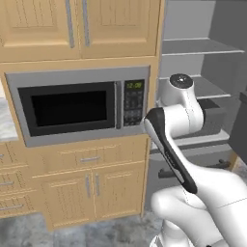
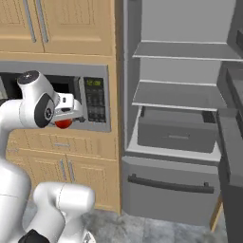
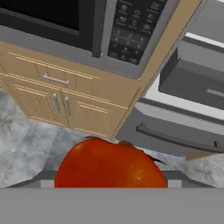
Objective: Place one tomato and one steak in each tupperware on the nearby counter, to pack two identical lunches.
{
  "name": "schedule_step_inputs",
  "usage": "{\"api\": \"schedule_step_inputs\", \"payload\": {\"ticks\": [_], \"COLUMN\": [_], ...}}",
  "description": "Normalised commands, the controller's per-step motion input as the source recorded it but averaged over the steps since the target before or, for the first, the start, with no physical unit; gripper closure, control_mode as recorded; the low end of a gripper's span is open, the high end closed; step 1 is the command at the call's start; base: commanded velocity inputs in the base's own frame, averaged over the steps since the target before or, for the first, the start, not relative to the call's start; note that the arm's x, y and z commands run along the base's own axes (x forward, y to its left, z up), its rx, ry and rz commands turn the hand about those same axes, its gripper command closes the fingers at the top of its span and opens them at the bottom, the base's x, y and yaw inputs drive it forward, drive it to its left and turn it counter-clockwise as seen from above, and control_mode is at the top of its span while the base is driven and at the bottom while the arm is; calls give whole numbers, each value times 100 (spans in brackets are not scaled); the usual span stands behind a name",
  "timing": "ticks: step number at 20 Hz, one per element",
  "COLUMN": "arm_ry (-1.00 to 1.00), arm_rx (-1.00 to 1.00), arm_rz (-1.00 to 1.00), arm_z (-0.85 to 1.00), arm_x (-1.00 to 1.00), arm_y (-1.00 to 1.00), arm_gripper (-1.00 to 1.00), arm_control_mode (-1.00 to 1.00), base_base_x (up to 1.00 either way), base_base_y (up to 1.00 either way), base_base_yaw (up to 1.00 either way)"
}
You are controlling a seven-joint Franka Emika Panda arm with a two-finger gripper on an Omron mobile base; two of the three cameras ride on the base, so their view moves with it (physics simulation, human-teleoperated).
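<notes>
Right under your hand camera sits a tomato (image 3: 110, 164), glossy red-orange, filling the low middle of that view; your tool (image 2: 64, 122) is clamped on it, the fruit sitting between the two dark tips. In the right base view you can see the same tomato as a red bulge under the white hand, held up in the air in front of the microwave (image 2: 90, 97).

Looking from your left across to your right: the microwave is built into light wooden cabinets (image 1: 91, 185), with a dark door window and a keypad panel (image 1: 133, 102) at its right side. Below it are a drawer and two cabinet doors. Next comes the open fridge (image 2: 175, 128), grey inside, with bare shelves, a grey crisper bin (image 2: 173, 135) and a lower drawer with a long dark handle (image 2: 168, 185). Underneath you see marbled grey floor (image 3: 26, 140).
</notes>
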Motion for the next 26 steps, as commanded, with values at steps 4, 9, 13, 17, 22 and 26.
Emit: {"api": "schedule_step_inputs", "payload": {"ticks": [4,9,13,17,22,26], "arm_ry": [0,0,0,0,0,0], "arm_rx": [0,0,0,0,0,0], "arm_rz": [0,0,0,0,0,0], "arm_z": [0,0,0,0,0,0], "arm_x": [0,0,0,0,0,0], "arm_y": [0,0,0,0,0,0], "arm_gripper": [100,100,100,100,100,100], "arm_control_mode": [100,100,100,100,100,100], "base_base_x": [0,3,21,30,19,27], "base_base_y": [100,100,100,100,100,100], "base_base_yaw": [7,8,9,21,49,55]}}
